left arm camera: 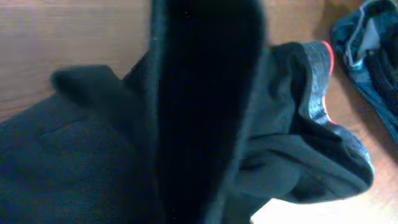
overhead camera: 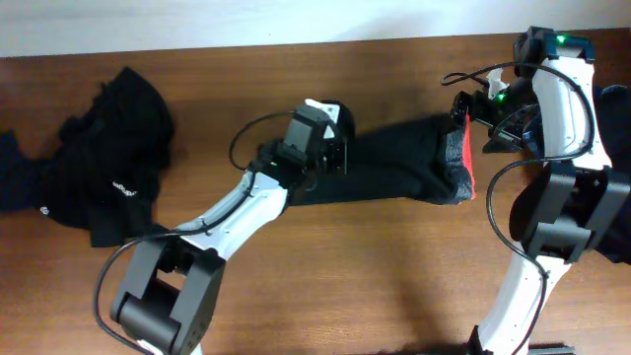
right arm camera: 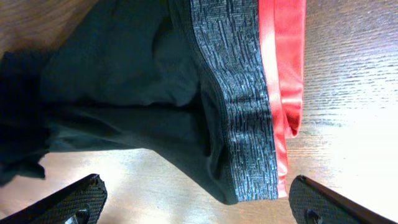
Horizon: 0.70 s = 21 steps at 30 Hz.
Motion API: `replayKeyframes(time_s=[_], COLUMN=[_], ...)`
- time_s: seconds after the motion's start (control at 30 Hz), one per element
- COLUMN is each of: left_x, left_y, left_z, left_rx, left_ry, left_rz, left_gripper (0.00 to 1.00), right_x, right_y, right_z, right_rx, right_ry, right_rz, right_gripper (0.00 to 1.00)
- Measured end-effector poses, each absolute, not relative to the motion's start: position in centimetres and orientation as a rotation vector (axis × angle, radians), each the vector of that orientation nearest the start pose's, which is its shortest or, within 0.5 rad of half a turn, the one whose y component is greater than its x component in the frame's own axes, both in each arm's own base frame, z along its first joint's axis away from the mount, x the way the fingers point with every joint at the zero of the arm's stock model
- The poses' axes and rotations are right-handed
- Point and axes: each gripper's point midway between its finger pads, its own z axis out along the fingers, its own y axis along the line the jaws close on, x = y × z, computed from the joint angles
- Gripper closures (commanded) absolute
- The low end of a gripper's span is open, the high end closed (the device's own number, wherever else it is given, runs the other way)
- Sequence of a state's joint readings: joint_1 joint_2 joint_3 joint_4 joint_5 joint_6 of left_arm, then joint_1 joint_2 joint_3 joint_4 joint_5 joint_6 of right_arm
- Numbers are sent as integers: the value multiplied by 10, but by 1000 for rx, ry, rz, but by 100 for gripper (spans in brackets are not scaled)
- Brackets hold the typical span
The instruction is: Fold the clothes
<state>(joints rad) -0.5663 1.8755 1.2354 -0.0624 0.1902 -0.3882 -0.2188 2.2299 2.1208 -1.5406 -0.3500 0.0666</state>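
Note:
The black long trousers (overhead camera: 394, 168) lie folded lengthwise across the middle of the table. Their speckled grey waistband (right arm camera: 239, 93) and red lining (right arm camera: 283, 68) are at the right end. My left gripper (overhead camera: 335, 155) sits at the trousers' left end. In the left wrist view black cloth (left arm camera: 205, 112) covers much of the frame and hides the fingers, so I cannot tell how the jaws stand. My right gripper (right arm camera: 196, 205) hovers just beyond the waistband end, open wide, with bare table and the waistband corner between its fingertips (right arm camera: 68, 199). More black clothes (overhead camera: 108, 163) lie heaped at the far left.
A bluish dark garment (left arm camera: 373, 56) lies beyond the waistband at the table's right edge. The right arm's base (overhead camera: 445, 352) stands at the right. The table's far edge (overhead camera: 246, 44) runs along the top of the overhead view.

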Motion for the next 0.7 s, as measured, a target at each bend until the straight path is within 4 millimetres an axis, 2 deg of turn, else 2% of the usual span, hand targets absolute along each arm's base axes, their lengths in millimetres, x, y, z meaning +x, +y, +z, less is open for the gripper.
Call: replayKeyframes(time_s=[0.07, 0.27, 0.37, 0.53, 0.6, 0.7], left_x=[415, 407, 406, 404, 402, 397], left_y=[-309, -307, -306, -305, -306, -306], left_z=[106, 94, 92, 90, 90, 87], left_rx=[317, 318, 318, 314, 324, 339], left_ry=[2356, 2410, 2419, 2433, 2434, 2458], left_rz=[-707, -687, -682, -682, -694, -699], left_gripper=[44, 37, 27, 17, 6, 1], right_x=[416, 416, 416, 413, 410, 408], right_y=[-32, -32, -32, -32, -32, -35], right_z=[120, 120, 120, 121, 121, 121], right_rx=[470, 469, 469, 474, 485, 502], right_ry=[3108, 3108, 3108, 3118, 3128, 3131], right_rz=[564, 564, 564, 567, 571, 580], right_gripper=[1, 1, 1, 1, 1, 1])
